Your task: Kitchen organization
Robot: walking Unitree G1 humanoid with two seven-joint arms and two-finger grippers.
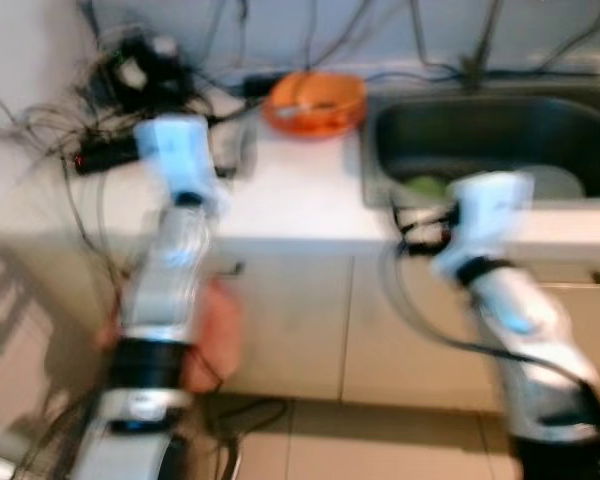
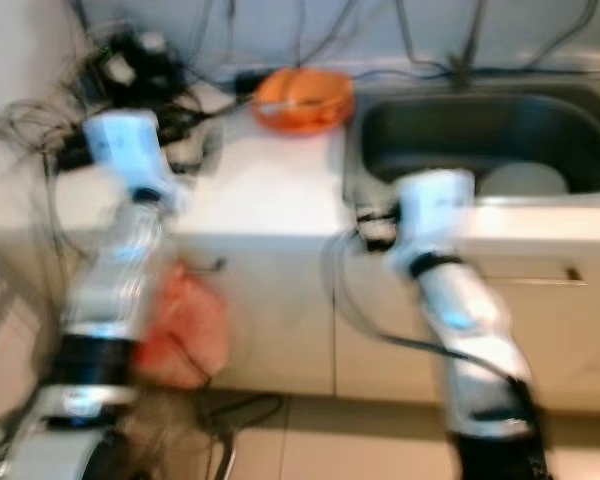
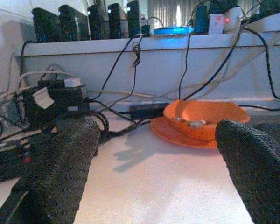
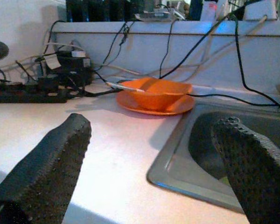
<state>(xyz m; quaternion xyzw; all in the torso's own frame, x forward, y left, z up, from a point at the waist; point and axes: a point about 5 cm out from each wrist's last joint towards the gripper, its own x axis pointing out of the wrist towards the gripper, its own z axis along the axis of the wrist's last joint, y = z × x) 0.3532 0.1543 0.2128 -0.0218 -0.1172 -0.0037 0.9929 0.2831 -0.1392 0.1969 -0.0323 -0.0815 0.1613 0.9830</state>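
Spread tool [image 3: 156, 172] before orange bowl [image 3: 206, 117]

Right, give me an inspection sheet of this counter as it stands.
Surface: white countertop, bare in the middle.
Job's things: orange bowl on an orange plate, something thin lying in it; sink beside it holds pale and green items, too blurred to name.
Clutter: black power strips and adapters at the back corner.
Grippers: left gripper open, above the counter; right gripper open, at the sink's edge.
Cables: many, hanging down the wall.
Surroundings: white cabinets, tiled floor.
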